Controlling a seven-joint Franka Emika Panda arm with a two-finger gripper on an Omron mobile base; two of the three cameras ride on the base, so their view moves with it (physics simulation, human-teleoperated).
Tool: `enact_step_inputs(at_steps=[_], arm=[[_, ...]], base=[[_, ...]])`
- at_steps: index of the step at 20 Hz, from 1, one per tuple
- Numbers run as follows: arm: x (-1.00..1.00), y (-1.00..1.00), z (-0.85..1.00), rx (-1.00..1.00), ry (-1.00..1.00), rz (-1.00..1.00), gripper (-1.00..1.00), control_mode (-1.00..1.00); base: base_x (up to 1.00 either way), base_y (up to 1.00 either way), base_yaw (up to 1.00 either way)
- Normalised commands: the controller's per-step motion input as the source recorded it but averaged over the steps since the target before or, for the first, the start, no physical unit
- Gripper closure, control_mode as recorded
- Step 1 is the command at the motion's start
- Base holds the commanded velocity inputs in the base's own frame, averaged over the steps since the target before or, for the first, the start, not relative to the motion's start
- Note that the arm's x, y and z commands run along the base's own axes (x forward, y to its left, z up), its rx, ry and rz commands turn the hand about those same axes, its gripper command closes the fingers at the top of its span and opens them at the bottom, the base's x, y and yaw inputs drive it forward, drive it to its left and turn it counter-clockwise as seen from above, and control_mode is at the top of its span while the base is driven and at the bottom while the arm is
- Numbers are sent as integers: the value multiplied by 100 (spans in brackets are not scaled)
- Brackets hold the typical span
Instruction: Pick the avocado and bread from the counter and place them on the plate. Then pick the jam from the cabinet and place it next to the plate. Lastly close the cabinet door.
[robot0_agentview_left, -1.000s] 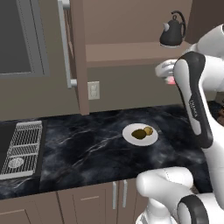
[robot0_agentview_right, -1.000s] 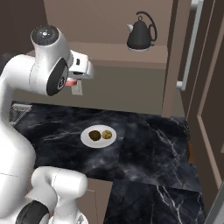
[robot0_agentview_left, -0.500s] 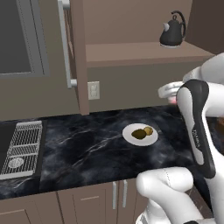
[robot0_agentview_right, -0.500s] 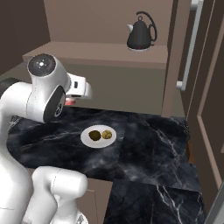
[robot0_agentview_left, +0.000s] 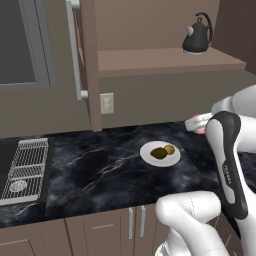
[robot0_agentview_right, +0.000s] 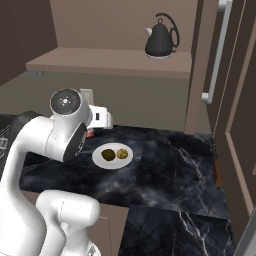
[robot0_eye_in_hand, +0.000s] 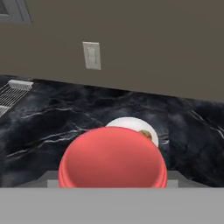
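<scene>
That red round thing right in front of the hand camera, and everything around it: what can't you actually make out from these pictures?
- Red round thing, hand view: its top alone shows, so its body and label are hidden.
- Gripper, left base view: the arm covers most of it; whether the jaws clamp cannot be told.
- Plate, hand view: the red top covers its near half.
- Two foods on the plate, base views: too small to name each.
- Cabinet door, right base view: cut by the edge.

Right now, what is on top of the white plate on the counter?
On the white plate lie the dark green avocado and the lighter brown bread, side by side. In the hand view the red jam lid, held in the gripper, covers most of the plate.
</scene>
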Motion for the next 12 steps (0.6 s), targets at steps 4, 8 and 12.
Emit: enact_step_inputs(at_steps=[4,8,12], arm=[[0,-14,-44,-2,0,4,100,-100],[0,-8,-41,-1,0,0,100,-100],[0,-1,-37,-2,2,0,100,-100]], base=[[0,0,0],[0,0,0],[0,0,0]])
